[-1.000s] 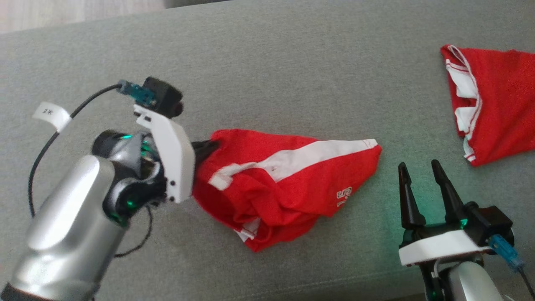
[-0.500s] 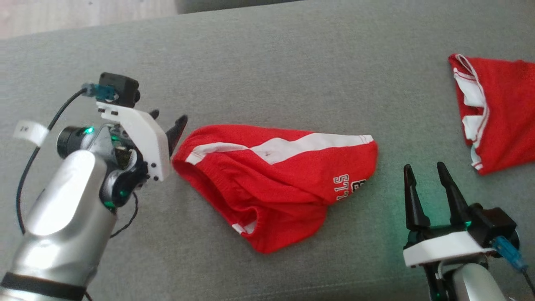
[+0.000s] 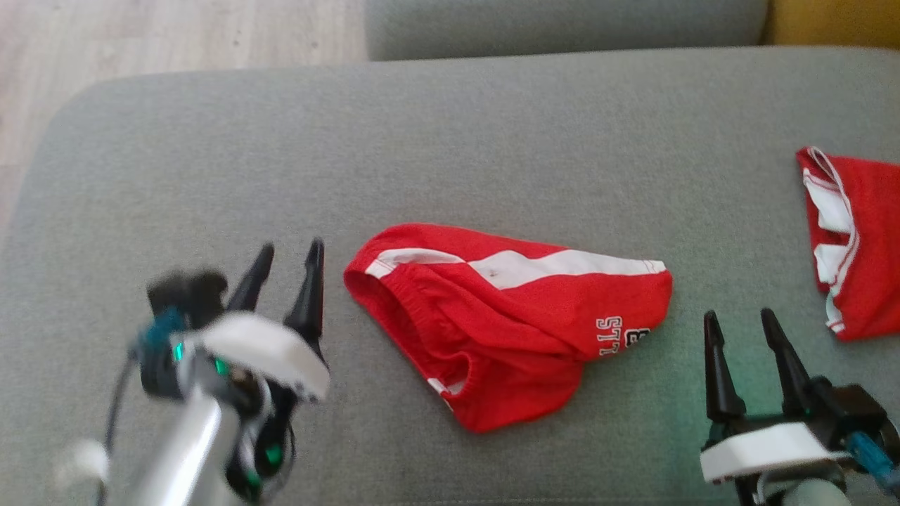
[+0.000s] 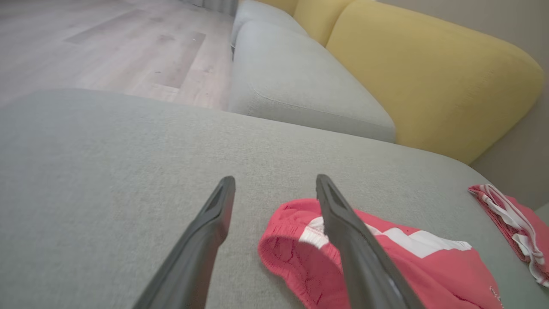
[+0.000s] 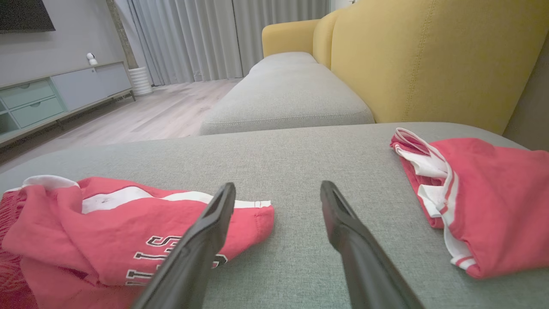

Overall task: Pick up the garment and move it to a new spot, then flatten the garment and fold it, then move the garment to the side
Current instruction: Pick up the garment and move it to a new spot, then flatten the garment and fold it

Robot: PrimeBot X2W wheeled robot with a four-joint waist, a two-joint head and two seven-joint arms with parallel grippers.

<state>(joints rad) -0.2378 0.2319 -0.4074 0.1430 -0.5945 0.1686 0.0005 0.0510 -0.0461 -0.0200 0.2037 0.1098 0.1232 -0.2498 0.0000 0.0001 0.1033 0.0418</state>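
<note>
Two grippers, both empty, and the garment lies loose between them. The left gripper [image 3: 291, 247] hovers over the grey cushion [image 3: 492, 140] with its fingers spread apart and nothing between them. It sits just left of the red shorts [image 3: 506, 316], close to the waistband but not touching in the head view. Over on the right, the right gripper [image 3: 739, 316] has its fingers parted too and carries nothing. It waits just beyond the hem end of the shorts, where the white lettering shows.

The shorts rest on the cushion around the middle of the scene. The elastic waistband gapes open toward the left, a white stripe runs along the far edge, and cloth is bunched up at the near side. That's rumpled, not flat! Well apart at the far right lies a second red-and-white piece [image 3: 858, 246], looking more gathered and out of play.

So where does the task stand? Nobody holds the cloth, so I'd call the placing done; the earlier pictures show the left gripper holding the shorts. What clearly remains is smoothing out that near-side bunching, making the fold, then shifting the shorts aside. With both grippers flanking the ends, a two-handed spread looks like the sensible next call.
</note>
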